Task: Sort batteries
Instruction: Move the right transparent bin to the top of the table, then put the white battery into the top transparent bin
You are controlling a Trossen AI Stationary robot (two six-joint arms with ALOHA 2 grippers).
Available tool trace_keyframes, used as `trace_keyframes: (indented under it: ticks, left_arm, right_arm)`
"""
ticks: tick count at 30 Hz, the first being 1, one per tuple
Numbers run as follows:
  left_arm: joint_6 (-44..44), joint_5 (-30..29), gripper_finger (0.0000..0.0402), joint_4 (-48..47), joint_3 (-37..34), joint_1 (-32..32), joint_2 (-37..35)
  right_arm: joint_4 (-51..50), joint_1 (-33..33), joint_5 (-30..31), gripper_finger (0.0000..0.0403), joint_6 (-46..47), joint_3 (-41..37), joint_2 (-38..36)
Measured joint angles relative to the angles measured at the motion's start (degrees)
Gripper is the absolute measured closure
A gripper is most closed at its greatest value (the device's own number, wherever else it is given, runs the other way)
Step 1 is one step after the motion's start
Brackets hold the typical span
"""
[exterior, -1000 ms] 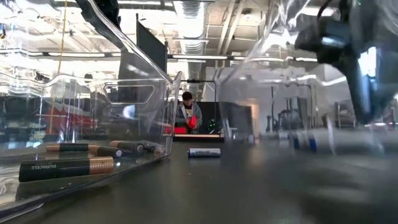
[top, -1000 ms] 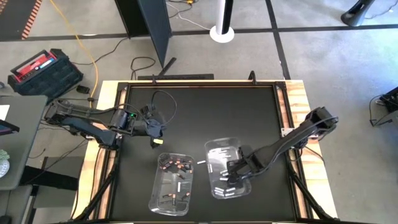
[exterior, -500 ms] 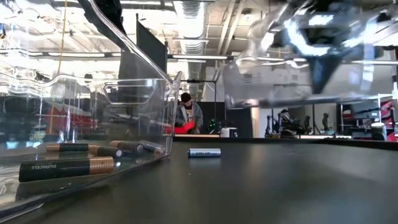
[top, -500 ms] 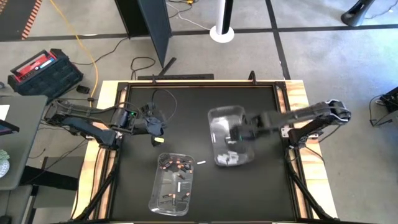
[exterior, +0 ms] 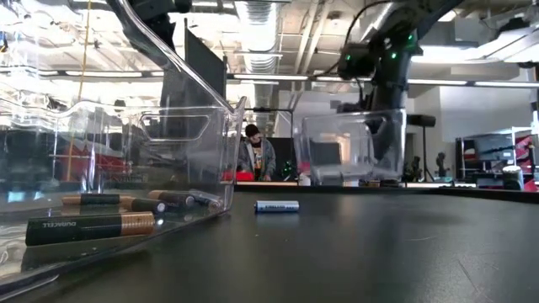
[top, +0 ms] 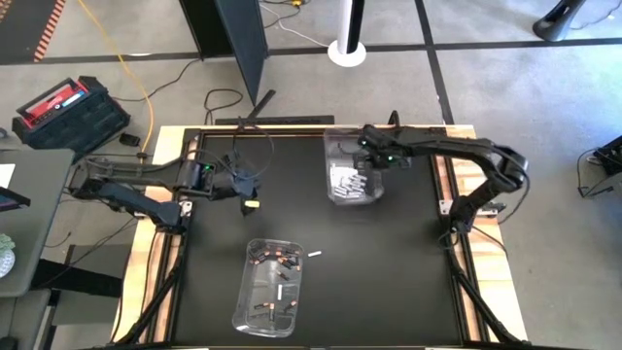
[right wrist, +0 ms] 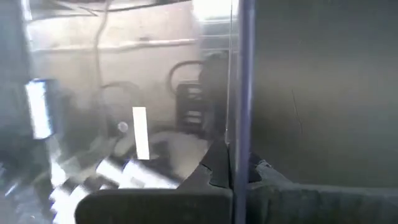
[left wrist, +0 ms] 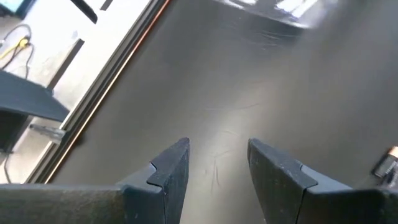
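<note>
- Right hand (top: pixel 374 156), counter's 1 o'clock: fingers pinched on wall of clear bin (top: pixel 352 180) holding white batteries (top: pixel 345 180).
- Left hand (top: pixel 251 201), 9 o'clock: fingers spread, empty, above counter (top: pixel 389 262).

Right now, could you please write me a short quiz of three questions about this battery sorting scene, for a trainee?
1. True or false: the right hand is shut on the wall of a clear bin.
2. Where does the loose white battery lie?
A. inside the near bin
B. on the mat beside the near bin
C. between the left hand's fingers
3. Fill in: the left hand holds ____.

Key: 1 true; 2 B; 3 nothing.
</note>
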Motion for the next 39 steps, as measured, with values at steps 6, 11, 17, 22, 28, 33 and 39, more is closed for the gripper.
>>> trace_keyframes:
  ticks: [6, 11, 17, 22, 28, 33, 39]
  left_arm:
    - [0.1, 0.0, 0.0245, 0.1, 0.0, 2.2, 0.0]
    - [0.2, 0.0, 0.0245, 0.1, 0.0, 3.5, 0.0]
    - [0.3, 0.0, 0.0245, 0.1, 0.0, 3.7, 0.0]
    - [0.3, 0.0, 0.0245, 0.0, 0.0, 3.7, 0.0]
    - [-0.2, 0.0, 0.0245, 0.0, 0.0, 3.7, 0.0]
    - [-0.5, 1.3, 0.0245, -0.1, 0.0, 3.7, 0.0]
    - [-1.6, 1.6, 0.0245, -0.3, 0.0, 2.9, 0.0]
  right_arm:
    - [0.8, 0.4, -5.2, 0.0403, -2.9, 0.0, 5.7]
    - [2.2, 2.1, -5.2, 0.0396, 0.4, 0.0, 8.5]
    - [3.8, 4.1, -2.9, 0.0373, 3.3, 0.0, 8.2]
    - [3.6, 4.2, -1.4, 0.0352, 4.0, 0.0, 6.6]
    - [3.1, 4.2, -1.0, 0.0322, 4.5, 0.0, 6.5]
    - [1.4, 4.2, -1.0, 0.0291, 1.8, 0.0, 5.9]
    - [1.3, 4.0, -1.0, 0.0236, -1.1, 0.0, 1.3]
